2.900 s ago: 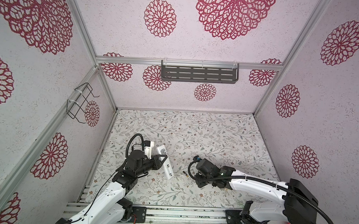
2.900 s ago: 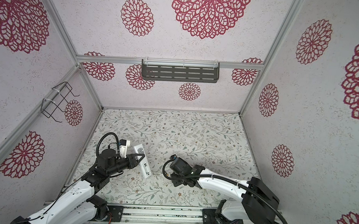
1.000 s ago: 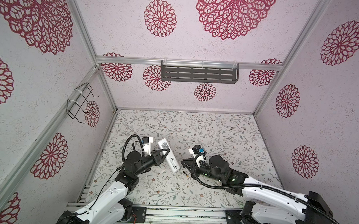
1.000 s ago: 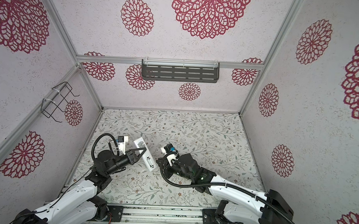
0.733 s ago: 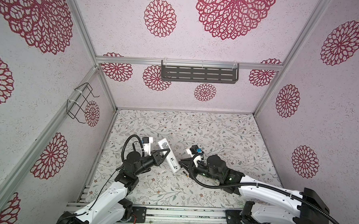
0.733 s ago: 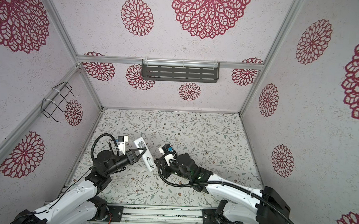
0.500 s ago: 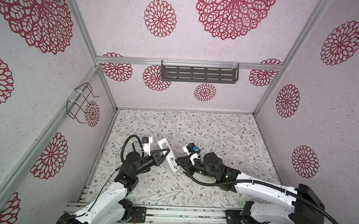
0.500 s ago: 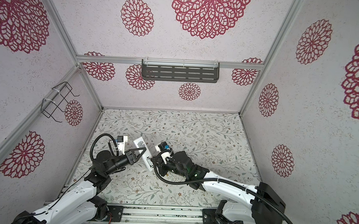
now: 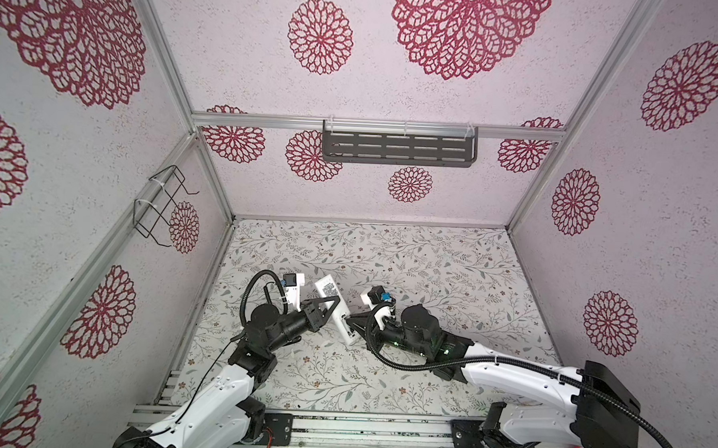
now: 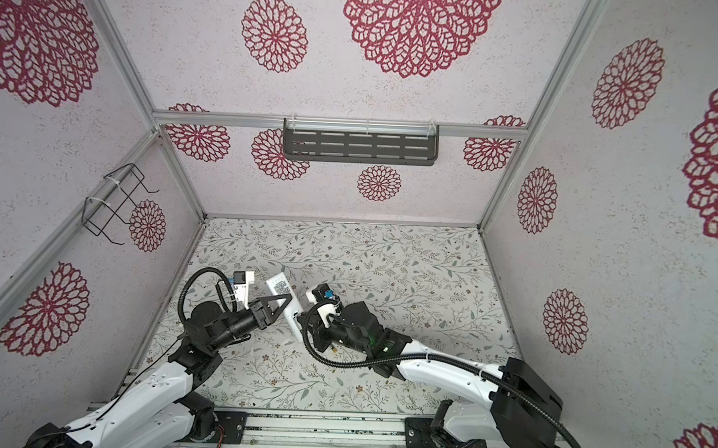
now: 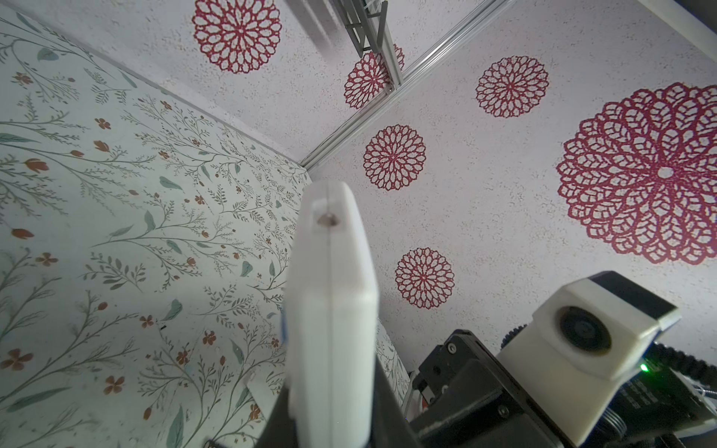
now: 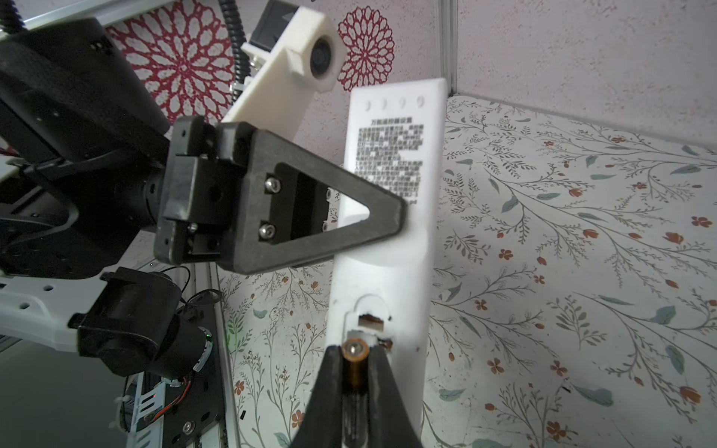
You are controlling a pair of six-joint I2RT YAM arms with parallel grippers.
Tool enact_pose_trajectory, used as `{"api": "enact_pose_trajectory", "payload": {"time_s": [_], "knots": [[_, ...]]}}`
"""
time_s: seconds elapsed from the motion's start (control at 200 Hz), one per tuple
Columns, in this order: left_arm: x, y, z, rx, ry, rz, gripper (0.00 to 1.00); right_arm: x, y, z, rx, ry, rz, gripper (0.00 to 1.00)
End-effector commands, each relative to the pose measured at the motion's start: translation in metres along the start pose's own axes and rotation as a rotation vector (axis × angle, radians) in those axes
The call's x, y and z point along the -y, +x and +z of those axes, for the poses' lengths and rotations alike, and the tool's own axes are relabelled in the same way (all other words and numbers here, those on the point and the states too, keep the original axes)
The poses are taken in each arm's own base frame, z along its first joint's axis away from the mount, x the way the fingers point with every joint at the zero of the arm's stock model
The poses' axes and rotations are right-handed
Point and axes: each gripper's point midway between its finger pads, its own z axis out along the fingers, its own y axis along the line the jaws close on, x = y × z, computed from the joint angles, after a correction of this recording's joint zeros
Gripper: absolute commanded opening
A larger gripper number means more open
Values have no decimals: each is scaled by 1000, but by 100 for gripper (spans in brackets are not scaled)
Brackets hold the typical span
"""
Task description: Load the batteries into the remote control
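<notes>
The remote control (image 9: 330, 289) (image 10: 280, 287) is a long white bar held slanting above the table, sticker side up. My left gripper (image 9: 336, 305) (image 10: 289, 299) is shut on its upper half, and its edge (image 11: 331, 310) fills the left wrist view. My right gripper (image 9: 355, 322) (image 10: 305, 320) (image 12: 355, 360) is shut on one of the batteries (image 12: 354, 372), a dark cylinder with its gold end forward. That end sits at the open battery compartment (image 12: 370, 318) in the remote's lower end, where metal contacts show. I see no second battery for sure.
A small white flat piece (image 9: 290, 352) (image 11: 258, 391) lies on the floral table (image 9: 430, 269) under the left arm. The walls stand close on three sides, with a dark shelf (image 9: 398, 147) on the back wall and a wire rack (image 9: 160, 206) on the left wall.
My right gripper has moved left with the battery, up to the remote's lower end. The left arm has raised the remote and held it nearly still for the last second.
</notes>
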Motion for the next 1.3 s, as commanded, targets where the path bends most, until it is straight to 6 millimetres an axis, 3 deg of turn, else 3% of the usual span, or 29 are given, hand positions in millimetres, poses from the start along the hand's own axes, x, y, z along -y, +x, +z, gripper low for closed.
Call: {"api": "enact_pose_trajectory", "payload": {"time_s": [0.0, 1.116, 1.296], "knots": [[9, -6, -4, 29, 38, 17, 0, -10, -29, 0, 95, -25, -1, 0], [12, -9, -7, 53, 53, 38, 0, -10, -10, 22, 26, -27, 17, 0], [18, -11, -10, 69, 79, 51, 0, -13, -10, 24, 22, -33, 15, 8]]}}
